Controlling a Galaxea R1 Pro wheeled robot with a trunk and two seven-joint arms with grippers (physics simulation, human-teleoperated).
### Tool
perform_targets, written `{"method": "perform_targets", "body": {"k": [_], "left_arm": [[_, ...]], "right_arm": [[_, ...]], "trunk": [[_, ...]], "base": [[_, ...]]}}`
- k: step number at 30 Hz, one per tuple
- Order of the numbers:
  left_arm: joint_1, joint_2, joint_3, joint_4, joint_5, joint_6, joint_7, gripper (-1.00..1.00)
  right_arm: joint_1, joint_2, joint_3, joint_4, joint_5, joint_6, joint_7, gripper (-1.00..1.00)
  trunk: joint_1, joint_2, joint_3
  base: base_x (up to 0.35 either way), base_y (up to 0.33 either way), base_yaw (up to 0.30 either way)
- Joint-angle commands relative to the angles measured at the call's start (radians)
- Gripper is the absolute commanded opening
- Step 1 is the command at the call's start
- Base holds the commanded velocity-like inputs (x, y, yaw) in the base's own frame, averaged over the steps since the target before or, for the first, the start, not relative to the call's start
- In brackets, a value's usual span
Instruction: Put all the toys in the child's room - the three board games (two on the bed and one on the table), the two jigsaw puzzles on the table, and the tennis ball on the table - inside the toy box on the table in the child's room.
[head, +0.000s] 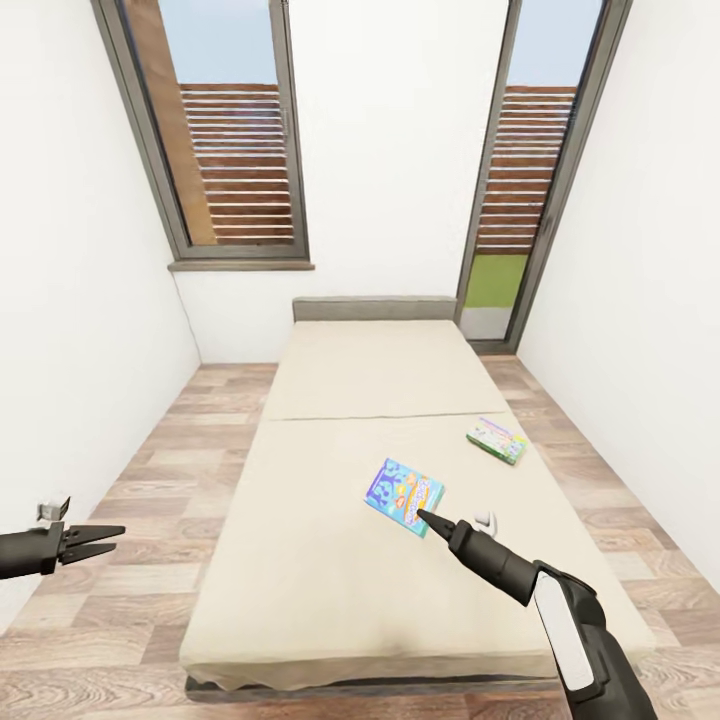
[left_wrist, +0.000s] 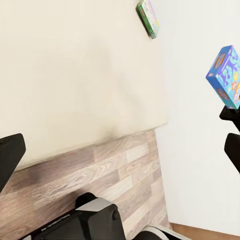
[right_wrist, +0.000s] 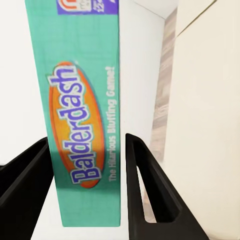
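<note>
A blue board game (head: 405, 496) with a teal edge reading "Balderdash" (right_wrist: 87, 100) is pinched between the fingers of my right gripper (head: 421, 516), which is shut on it. In the left wrist view this box (left_wrist: 226, 76) hangs lifted, off the bed. A second board game (head: 497, 439), white with green edges, lies flat near the right edge of the cream bed (head: 330, 580); it is also in the left wrist view (left_wrist: 149, 17). My left gripper (head: 115, 540) hovers open and empty over the floor left of the bed.
The bed fills the middle of a narrow white-walled room. Strips of wood plank floor (head: 150, 470) run along both sides. Two tall grey-framed windows (head: 225, 130) stand behind the headboard. My own base (left_wrist: 95, 220) sits close to the foot of the bed.
</note>
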Motion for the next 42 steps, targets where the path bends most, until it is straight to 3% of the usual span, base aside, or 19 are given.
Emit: {"method": "perform_targets", "body": {"k": [1,13,24,42], "left_arm": [[-0.001,0.000,0.000,0.000,-0.001,0.011,-0.004,1.00],[0.000,-0.004,-0.004,0.000,-0.001,0.010,-0.004,1.00],[0.000,-0.006,-0.004,0.000,-0.001,0.009,-0.004,1.00],[0.000,-0.006,-0.004,0.000,-0.001,0.008,-0.004,1.00]], "right_arm": [[-0.001,0.001,-0.003,0.000,0.002,0.004,0.003,-1.00],[-0.001,0.000,-0.004,-0.001,0.002,0.005,0.004,-1.00],[-0.001,0.000,-0.004,-0.001,0.002,0.005,0.005,-1.00],[0.008,0.000,-0.004,-0.002,0.002,0.004,0.005,-1.00]], "trunk": [[-0.004,0.007,0.004],[-0.050,0.091,0.061],[-0.092,0.168,0.114],[-0.161,0.294,0.200]], "base": [[0.000,0.000,0.070],[-0.017,0.000,0.070],[-0.200,0.000,0.070],[-0.010,0.000,0.070]]}}
